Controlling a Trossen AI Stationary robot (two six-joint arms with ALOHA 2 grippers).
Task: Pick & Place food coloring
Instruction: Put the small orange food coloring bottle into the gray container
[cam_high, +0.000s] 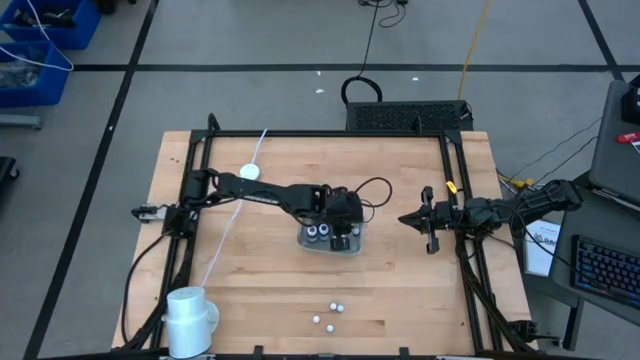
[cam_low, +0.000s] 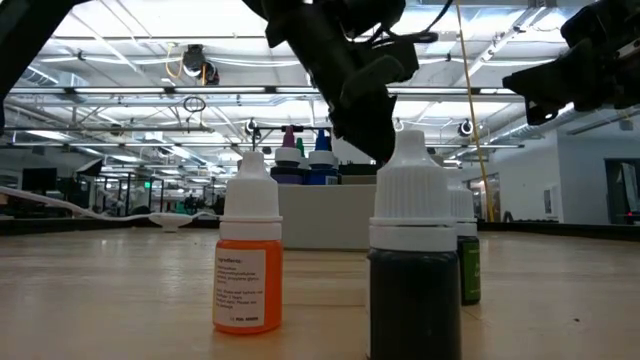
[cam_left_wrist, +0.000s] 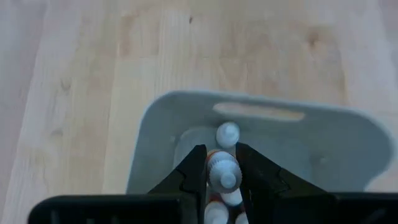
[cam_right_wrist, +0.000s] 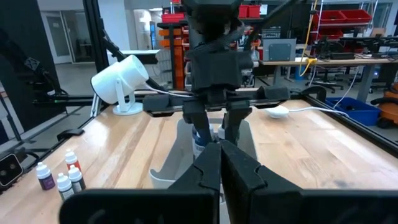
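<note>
From above we see the left gripper (cam_high: 345, 232) over the tray (cam_high: 305, 240); only its wrist view shows it grasping a bottle (cam_left_wrist: 224, 175). The right gripper (cam_high: 408, 219) waits clenched.

We see two dark, nearly black arms built of chunky jointed segments, with thin black cables looping off the left arm (cam_high: 262, 196). The frame rail beside the right arm (cam_high: 500, 210) carries a small yellow mark. Each ends in two matte black, wedge-shaped fingers (cam_left_wrist: 191, 175).
</note>
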